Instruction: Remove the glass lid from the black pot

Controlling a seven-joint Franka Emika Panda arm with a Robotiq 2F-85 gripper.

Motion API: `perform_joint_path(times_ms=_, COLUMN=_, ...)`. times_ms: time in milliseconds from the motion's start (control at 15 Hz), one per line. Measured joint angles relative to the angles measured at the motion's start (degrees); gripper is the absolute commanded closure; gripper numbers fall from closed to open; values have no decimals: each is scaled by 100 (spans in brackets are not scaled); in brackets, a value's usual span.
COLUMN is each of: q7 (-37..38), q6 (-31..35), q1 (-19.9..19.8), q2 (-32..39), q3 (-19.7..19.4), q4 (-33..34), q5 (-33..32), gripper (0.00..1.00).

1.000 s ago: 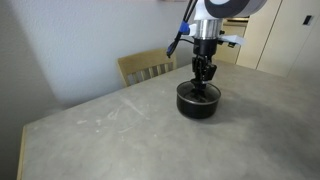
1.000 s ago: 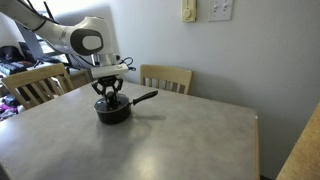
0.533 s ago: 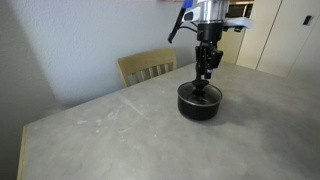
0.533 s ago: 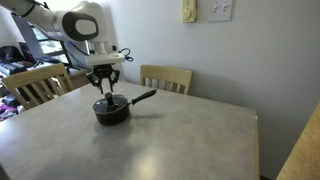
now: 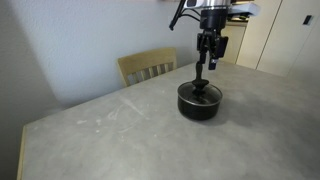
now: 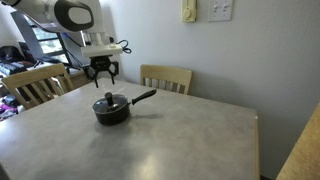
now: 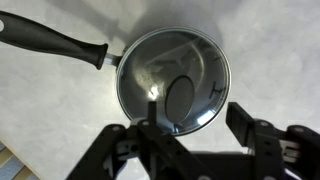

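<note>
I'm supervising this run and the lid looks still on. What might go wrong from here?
1. The pincer hangs open and empty above the round clear glass lid; its small dark knob is a slim target, so closing off-centre may slip off.
2. The small black pot stands loose on the grey table; a skewed descent could push it or tip the lid.

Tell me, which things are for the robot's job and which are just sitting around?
For the job: round clear glass lid; small black pot with stick handle; robot's claw.
Just lying about: pale wooden chair; second wooden chair; white wall plate.
</note>
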Motion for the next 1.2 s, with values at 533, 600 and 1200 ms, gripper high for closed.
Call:
perform_joint_path(times_ms=533, q7=-12, q6=219, q1=22, q2=541, q3=6, q4=41, q5=-1, gripper=0)
perform_joint_path(times_ms=600, q7=-14, q6=248, q1=36, q2=633, q3=13, q4=92, q5=-6, gripper=0)
perform_joint_path(times_ms=1200, q7=-14, q6=301, q1=124, q2=1180, q3=30, q4=617, q5=-322, gripper=40)
